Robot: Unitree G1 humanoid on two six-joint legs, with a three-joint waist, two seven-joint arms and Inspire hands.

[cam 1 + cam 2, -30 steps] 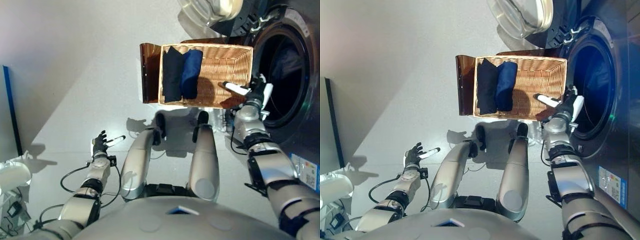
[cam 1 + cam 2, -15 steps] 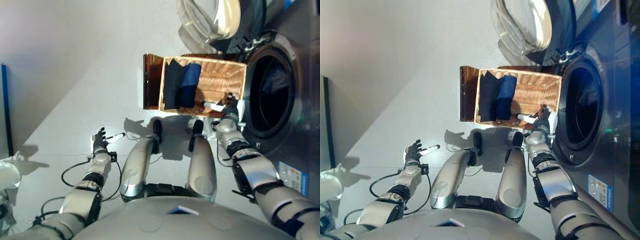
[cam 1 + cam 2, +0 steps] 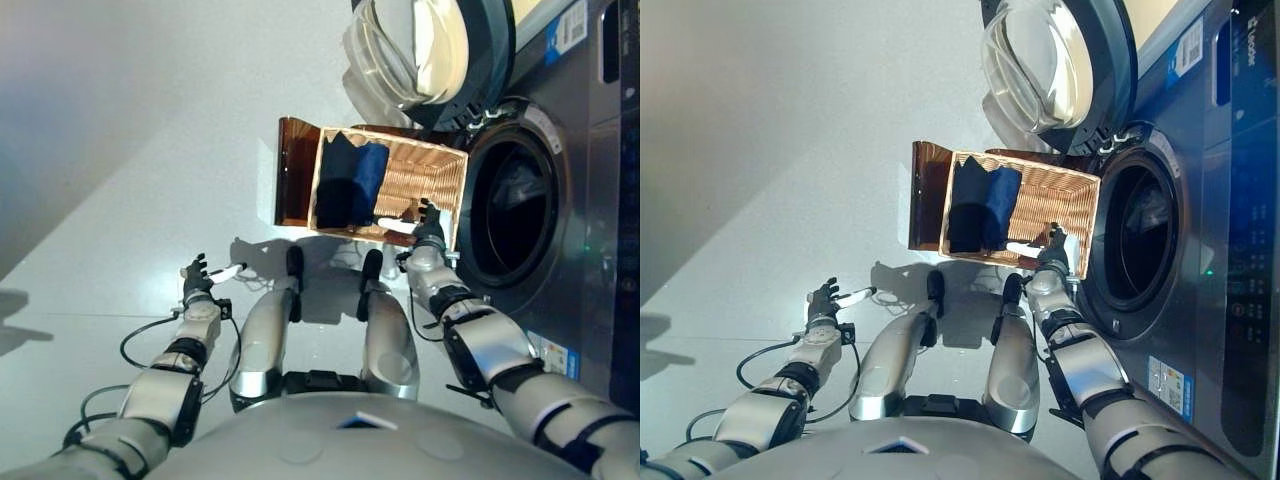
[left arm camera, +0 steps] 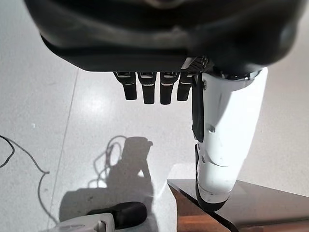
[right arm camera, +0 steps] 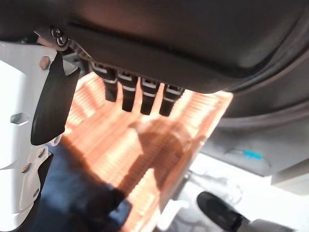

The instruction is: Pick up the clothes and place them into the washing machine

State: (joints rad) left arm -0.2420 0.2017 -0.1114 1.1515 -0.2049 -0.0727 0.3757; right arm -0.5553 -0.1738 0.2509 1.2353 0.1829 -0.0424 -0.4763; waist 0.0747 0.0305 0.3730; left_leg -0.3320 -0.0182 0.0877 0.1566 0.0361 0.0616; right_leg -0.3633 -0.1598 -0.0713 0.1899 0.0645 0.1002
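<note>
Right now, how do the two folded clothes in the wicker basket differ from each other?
The black garment lies nearer the wicker basket's left wall; the blue garment lies beside it, nearer the middle. The black one is darker and looks slightly longer. Both are folded, lie side by side and are untouched; the right hand hovers open at the basket's near edge.

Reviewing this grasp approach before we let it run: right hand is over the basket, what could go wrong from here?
1. The right robot hand hangs open over the bare side of the woven wicker basket; the folded dark blue clothes lie at the far side, so closing now would likely grab nothing.
2. The hand is near the basket's rim by the grey washing machine's open drum; a sideways reach might knock the basket.
</note>
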